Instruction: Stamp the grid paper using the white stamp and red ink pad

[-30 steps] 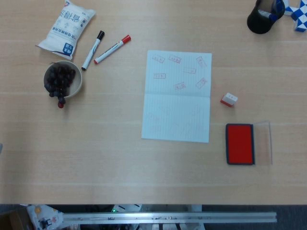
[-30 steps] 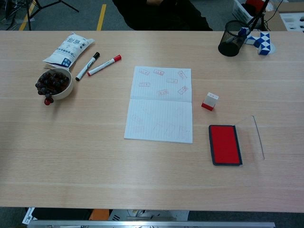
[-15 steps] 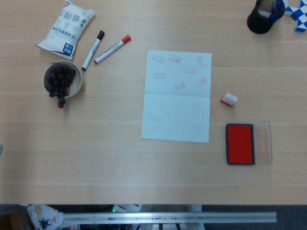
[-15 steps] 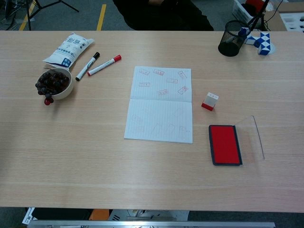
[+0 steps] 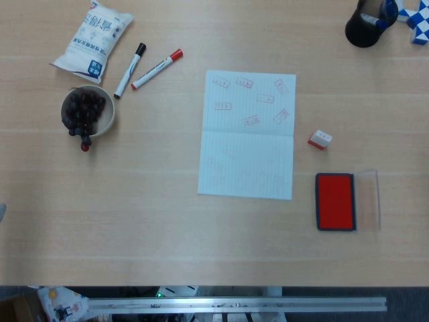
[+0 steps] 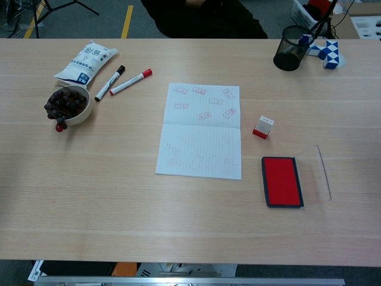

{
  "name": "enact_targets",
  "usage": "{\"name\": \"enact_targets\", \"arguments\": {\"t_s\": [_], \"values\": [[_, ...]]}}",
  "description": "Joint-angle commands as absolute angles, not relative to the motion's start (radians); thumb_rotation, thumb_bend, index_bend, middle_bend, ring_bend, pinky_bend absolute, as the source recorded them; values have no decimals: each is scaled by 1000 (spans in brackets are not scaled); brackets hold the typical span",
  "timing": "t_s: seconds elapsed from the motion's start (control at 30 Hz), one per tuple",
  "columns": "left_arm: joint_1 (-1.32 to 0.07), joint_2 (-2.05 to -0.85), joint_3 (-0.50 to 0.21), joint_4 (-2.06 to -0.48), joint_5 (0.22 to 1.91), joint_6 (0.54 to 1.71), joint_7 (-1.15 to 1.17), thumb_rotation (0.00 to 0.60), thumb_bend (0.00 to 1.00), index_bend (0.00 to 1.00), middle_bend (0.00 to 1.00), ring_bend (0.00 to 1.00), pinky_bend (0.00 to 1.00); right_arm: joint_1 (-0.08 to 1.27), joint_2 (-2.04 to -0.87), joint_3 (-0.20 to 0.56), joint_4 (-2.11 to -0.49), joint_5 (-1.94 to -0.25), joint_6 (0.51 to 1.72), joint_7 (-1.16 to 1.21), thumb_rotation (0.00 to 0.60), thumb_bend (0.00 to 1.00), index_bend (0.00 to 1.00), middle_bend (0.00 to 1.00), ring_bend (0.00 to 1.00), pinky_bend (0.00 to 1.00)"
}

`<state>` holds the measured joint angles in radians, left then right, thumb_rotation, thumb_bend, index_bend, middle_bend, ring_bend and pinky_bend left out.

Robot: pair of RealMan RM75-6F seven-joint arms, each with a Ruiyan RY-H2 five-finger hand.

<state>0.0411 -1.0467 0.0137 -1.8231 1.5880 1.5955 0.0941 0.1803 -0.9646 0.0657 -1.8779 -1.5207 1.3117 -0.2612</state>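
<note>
The grid paper [image 5: 247, 134] lies flat at mid-table, with several red stamp marks on its upper half; in the chest view the grid paper [image 6: 200, 131] shows the same marks. The white stamp [image 5: 320, 139] with a red base sits alone just right of the sheet, also seen as the white stamp [image 6: 262, 127]. The red ink pad [image 5: 335, 201] lies open nearer the front, its clear lid [image 5: 367, 200] folded out to the right; the chest view shows the ink pad [image 6: 281, 181] too. Only a grey fingertip of the left hand shows, at the head view's left edge.
A bowl of dark fruit [image 5: 87, 111], a white bag [image 5: 94, 37] and two markers [image 5: 130, 70] lie at the far left. A black mesh pen cup [image 5: 365, 23] and a blue-white puzzle toy [image 5: 415, 17] stand at the far right corner. A grey sliver [image 5: 1, 212] touches the left edge.
In the chest view the ink pad's clear lid has not changed. Paper, stamp and pad have not moved.
</note>
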Motion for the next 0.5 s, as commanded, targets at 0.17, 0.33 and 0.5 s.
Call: {"name": "enact_targets", "arguments": {"t_s": [0.17,0.33,0.5], "values": [[40,-1045,17,-1821,1595,1593,90,600,175,145,122,160,96,279,-1038,117,-1963,-1377,1205,-468,600,255,488,442,319,290],[44,-1043,24,-1814,1604,1598,77,600,175,145,122,160,96,342,-1104,139,-1985,-1272,1162,-605,600,226,488,441,307,290],[46,-1044,33,-1806,1613,1595,70,600,174,145,122,160,96,397,-1176,151,-1959,-1167,1136,-703,600,189,488,440,303,289]]}}
